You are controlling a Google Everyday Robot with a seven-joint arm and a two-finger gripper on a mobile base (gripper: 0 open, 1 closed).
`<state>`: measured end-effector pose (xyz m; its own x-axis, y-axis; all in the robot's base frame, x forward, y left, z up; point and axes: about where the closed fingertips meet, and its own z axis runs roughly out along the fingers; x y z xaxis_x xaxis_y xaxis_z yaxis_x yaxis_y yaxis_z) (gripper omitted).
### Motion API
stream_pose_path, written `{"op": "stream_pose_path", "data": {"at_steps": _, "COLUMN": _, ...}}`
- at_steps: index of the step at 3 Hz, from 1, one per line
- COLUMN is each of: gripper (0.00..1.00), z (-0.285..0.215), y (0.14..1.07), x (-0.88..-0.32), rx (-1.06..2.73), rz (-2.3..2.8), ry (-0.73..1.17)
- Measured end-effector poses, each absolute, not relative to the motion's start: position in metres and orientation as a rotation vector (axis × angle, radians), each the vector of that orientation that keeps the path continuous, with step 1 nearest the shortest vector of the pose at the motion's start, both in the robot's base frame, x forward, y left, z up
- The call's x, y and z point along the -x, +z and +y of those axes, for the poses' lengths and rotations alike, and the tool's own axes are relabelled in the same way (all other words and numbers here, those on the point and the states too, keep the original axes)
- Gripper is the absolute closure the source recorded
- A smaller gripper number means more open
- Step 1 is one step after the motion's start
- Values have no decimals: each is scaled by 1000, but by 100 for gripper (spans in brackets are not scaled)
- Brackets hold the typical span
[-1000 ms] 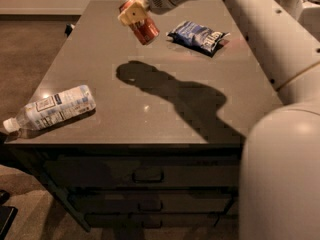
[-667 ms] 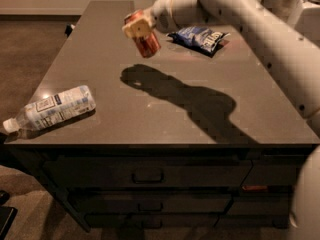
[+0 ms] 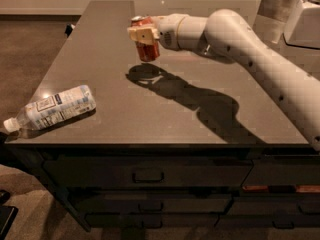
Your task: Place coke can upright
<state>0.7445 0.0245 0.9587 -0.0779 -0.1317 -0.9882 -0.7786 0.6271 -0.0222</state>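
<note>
The red coke can is held in my gripper, nearly upright with its silver top end up, a little above the grey table top. Its shadow lies on the table just below it. The gripper is shut on the can's upper part, and my white arm reaches in from the right across the table's back half.
A clear plastic water bottle with a white-blue label lies on its side at the table's front left corner. Drawers run below the front edge. A white appliance stands at the back right. The blue chip bag is hidden behind my arm.
My arm has moved slightly right and down toward the table's middle with the can, which has turned from tilted to nearly upright. The chip bag has gone out of sight.
</note>
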Motion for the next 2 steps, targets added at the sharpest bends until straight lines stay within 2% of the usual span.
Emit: {"op": "stream_pose_path", "data": {"at_steps": 2, "gripper": 100, "z": 5, "y": 960, "x": -759, "rx": 625, "rz": 1445, "ry": 639}}
